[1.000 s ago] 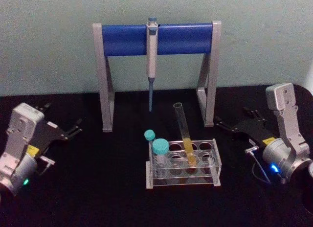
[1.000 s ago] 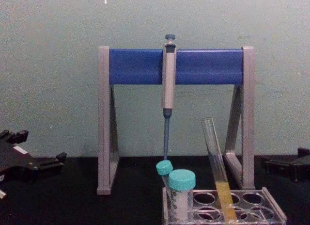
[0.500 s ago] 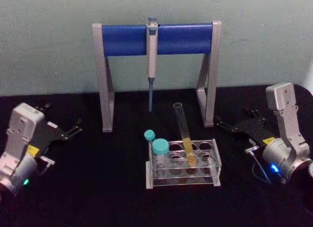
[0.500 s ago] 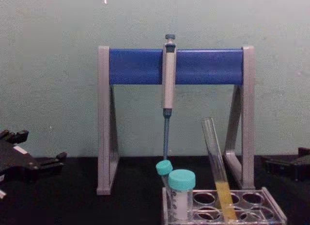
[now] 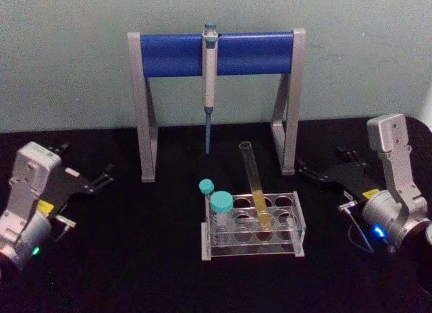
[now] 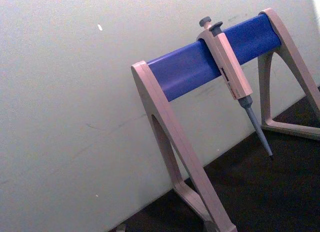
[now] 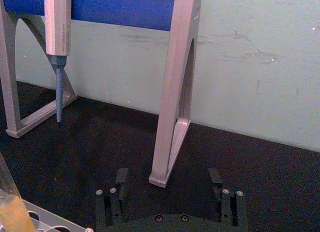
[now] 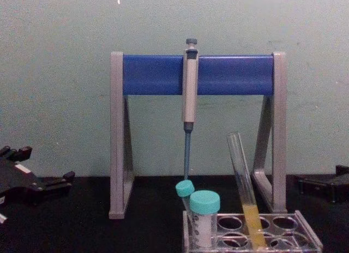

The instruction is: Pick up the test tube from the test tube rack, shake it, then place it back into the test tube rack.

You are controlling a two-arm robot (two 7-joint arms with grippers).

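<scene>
Two grippers flank the work, neither touching anything. The right gripper [image 5: 317,173] hovers low over the black table [image 5: 135,259] to the right of the test tube rack [image 5: 253,225]. Its fingers [image 7: 121,181] are spread wide and empty, and point inward toward the pipette stand's right leg [image 7: 172,117]. The left gripper [image 5: 101,176] sits well apart on the far left; its fingers look parted and hold nothing.

The test tube [image 5: 254,188] stands in a back-row hole of the rack, right of centre. Its long axis is close to vertical but tilted: the open mouth leans back and toward the robot's left, while the base sits lower and to the right. From the right gripper, the tube lies inward to the left and nearer the robot. The right arm is clearly the nearer of the two. Judgement: the grasp falls to the right gripper, which must close on the bare glass above the rack across the tilted axis.

Appearance: slim clear glass, uncapped, yellow liquid [image 8: 252,226] filling the lower part to just above the rack's top plate. Two teal-capped vials [image 5: 221,204] occupy the rack's left end, near the tube but not touching it. The pipette [image 5: 209,83] hangs on the stand behind, apart from the tube's mouth.
</scene>
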